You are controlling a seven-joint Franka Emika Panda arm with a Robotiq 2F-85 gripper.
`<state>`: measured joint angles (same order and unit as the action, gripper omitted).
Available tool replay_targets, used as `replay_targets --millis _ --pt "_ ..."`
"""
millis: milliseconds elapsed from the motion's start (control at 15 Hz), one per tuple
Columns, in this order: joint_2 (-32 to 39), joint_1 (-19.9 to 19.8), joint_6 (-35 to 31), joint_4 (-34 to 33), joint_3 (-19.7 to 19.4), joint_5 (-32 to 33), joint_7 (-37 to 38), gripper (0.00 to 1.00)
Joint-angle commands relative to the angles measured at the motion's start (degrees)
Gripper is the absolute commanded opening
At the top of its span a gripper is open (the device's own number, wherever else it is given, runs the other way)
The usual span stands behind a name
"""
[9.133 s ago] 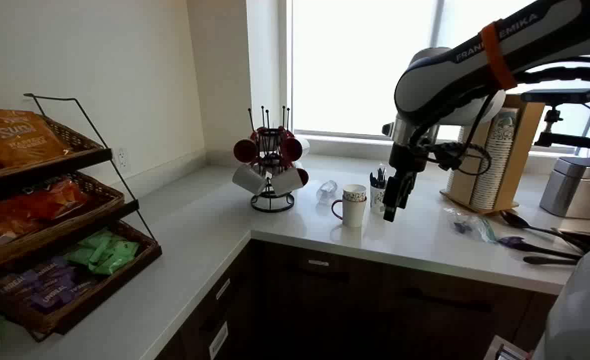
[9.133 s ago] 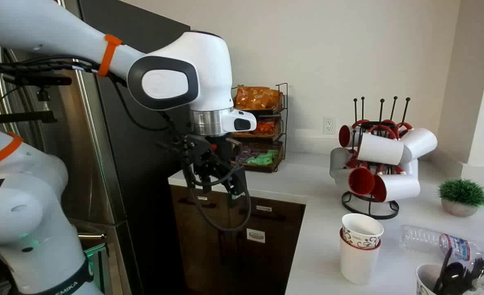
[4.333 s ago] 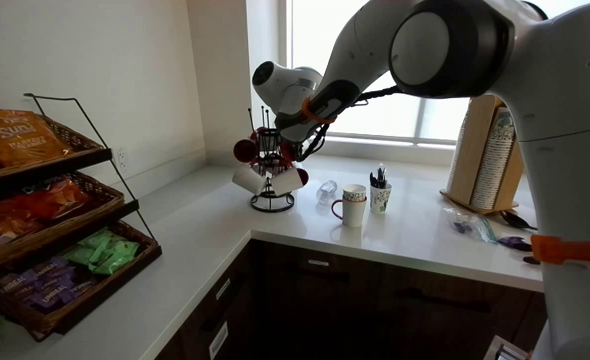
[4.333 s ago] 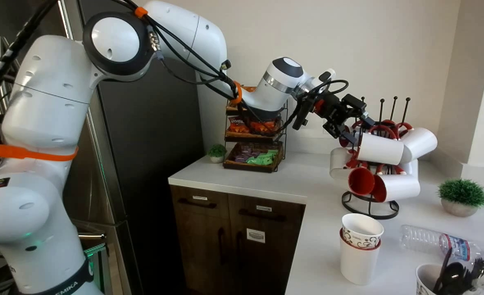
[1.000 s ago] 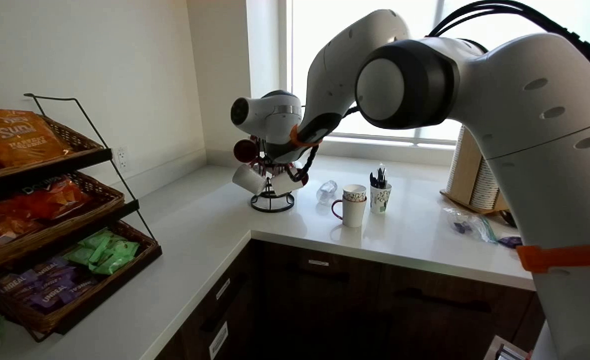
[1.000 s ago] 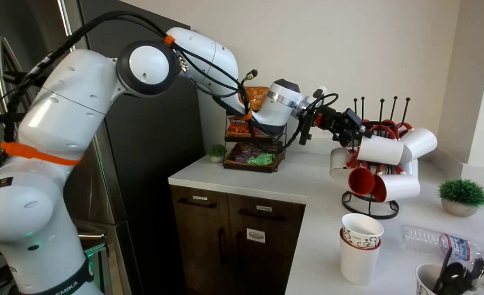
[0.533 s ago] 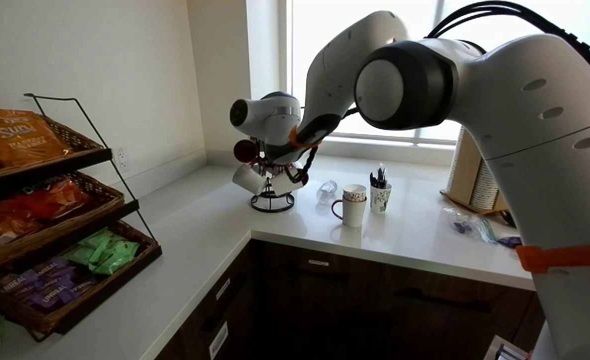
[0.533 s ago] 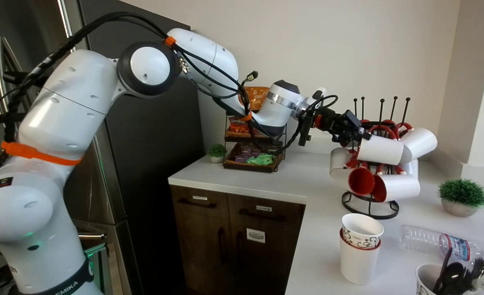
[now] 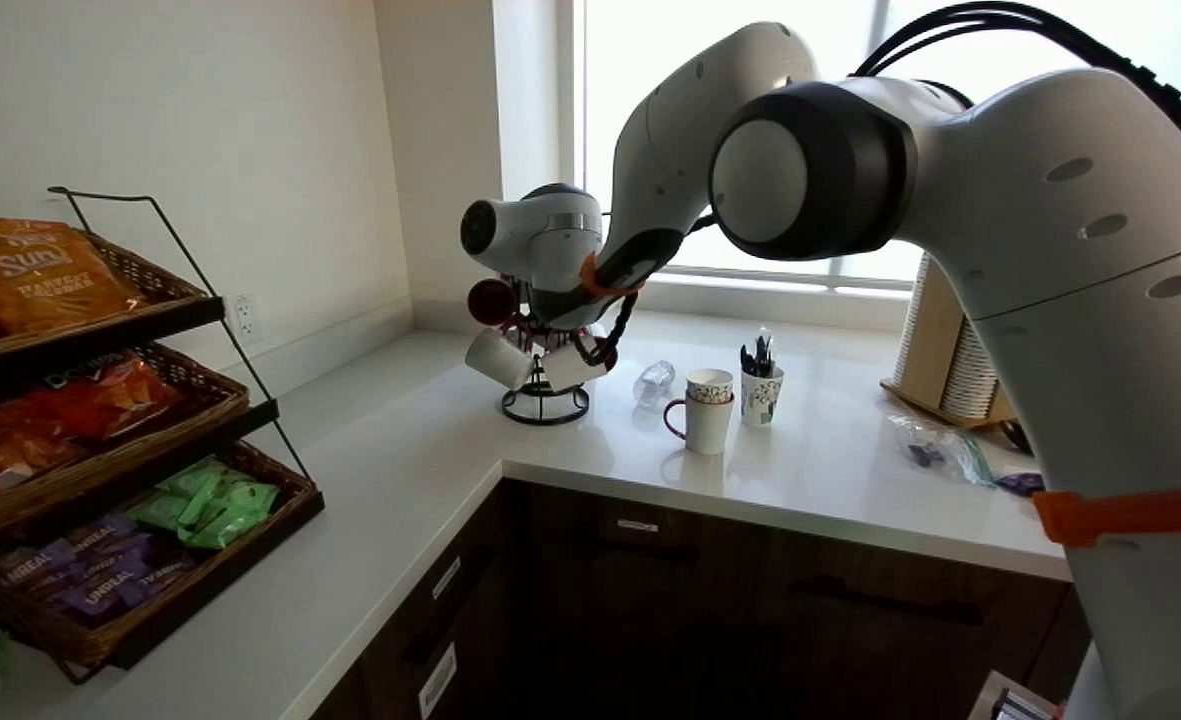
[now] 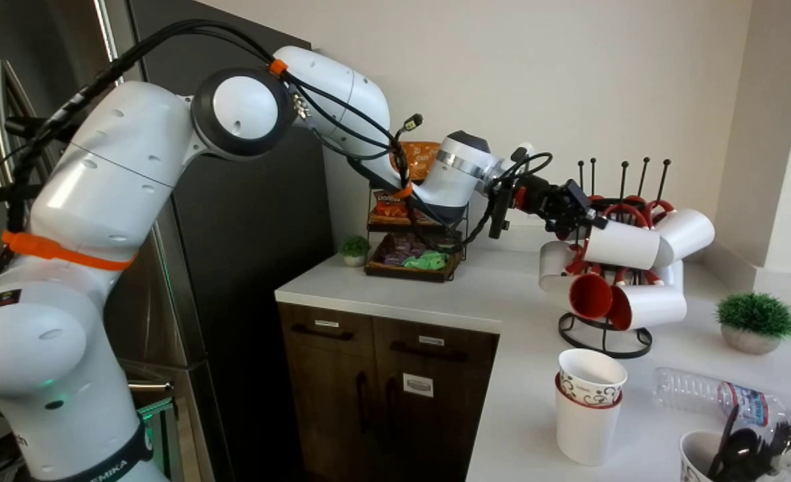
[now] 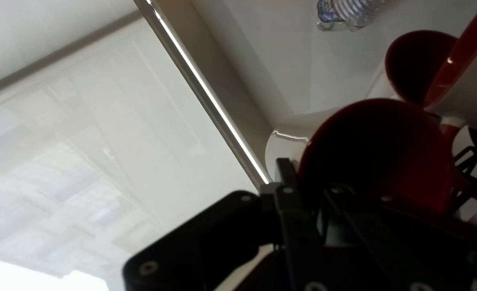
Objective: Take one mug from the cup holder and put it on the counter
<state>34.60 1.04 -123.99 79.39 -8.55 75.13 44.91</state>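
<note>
- From the left in an exterior view, reaches across with the arm [image 10: 331,87], past the dark fridge [image 10: 241,221] and in front of the rack [image 10: 408,272].
- Further right, has the end effector [image 10: 595,221] at the mouth of 1 upper mug [image 10: 626,248]. In the wrist view, shows 2 fingers [image 11: 286,171] drawn close together, 1 outside the mug's wall and 1 apparently inside. Looks to be pinching that wall; too dark to tell how firmly.
- Shows the mug hung sideways on the cup holder [image 10: 624,354], mouth toward the arm, with others beside and below.
- Judging from that, is at the grasp step, with lifting off and placing on the bench [image 10: 522,402] not yet done.
- Next, calls for raising the mug gently to free its red handle, then drawing back without catching the others, turning it mouth up and lowering it.
- When placing, needs to avoid the spare mug [image 10: 586,432] standing in front of the cup holder with a paper cup [image 10: 595,389] nested in it, and the bottle [image 10: 747,399] lying at the right.
</note>
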Motion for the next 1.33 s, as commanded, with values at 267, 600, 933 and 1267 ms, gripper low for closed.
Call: replay_targets --millis 267,600,933,1267 --pt "0.21 0.36 1.65 -0.26 0.30 2.22 0.73 0.02" --pt "-0.60 0.64 2.64 -0.37 0.26 2.41 0.27 0.02" --pt "-1.23 0.78 2.97 -0.34 0.01 3.16 -0.48 0.02" --pt "-1.80 0.81 3.86 -0.31 0.21 4.52 -4.61 0.02"
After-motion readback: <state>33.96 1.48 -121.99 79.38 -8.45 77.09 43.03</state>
